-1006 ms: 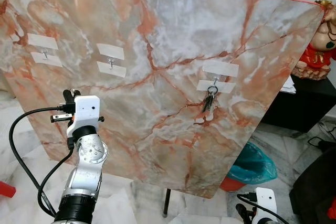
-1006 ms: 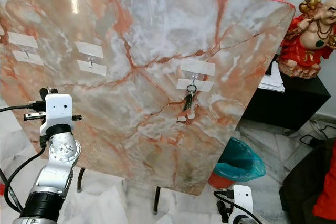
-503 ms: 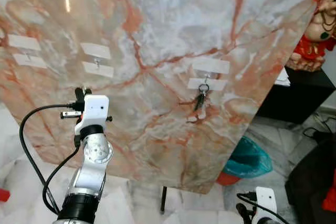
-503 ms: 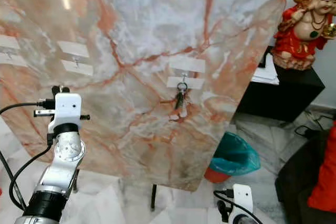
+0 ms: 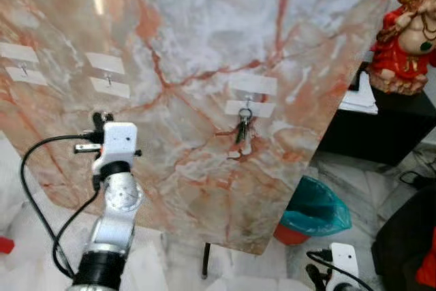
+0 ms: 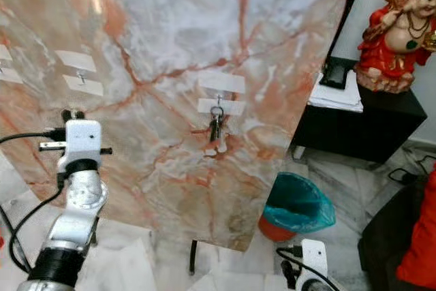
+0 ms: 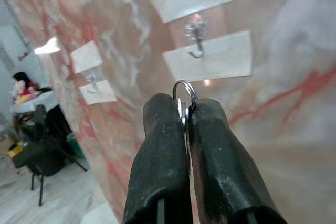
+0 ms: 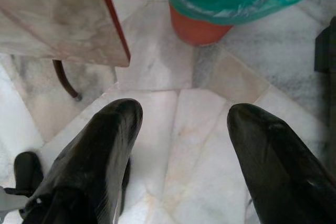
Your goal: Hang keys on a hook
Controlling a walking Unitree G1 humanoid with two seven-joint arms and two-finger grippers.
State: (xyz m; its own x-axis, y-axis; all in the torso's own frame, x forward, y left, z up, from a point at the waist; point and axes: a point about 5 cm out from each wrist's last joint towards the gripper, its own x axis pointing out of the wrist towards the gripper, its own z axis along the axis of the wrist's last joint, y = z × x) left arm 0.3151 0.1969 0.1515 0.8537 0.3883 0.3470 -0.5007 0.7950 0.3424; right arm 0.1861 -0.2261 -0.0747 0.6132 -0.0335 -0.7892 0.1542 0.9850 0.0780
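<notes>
Key ring (image 7: 185, 94) pinched in left hand (image 7: 185, 124) below bare hook (image 7: 196, 39); another bunch (image 5: 242, 127) hung nearby.

Tilted marble board (image 5: 204, 100) bearing three taped hooks; one key bunch (image 5: 243, 127) hanging on rightmost hook (image 5: 248, 102), middle hook (image 5: 107, 80) bare

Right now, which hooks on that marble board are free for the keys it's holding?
The middle hook facing the left gripper with its key ring is bare, as is the far-left hook. The right hook already carries hanging keys.
</notes>
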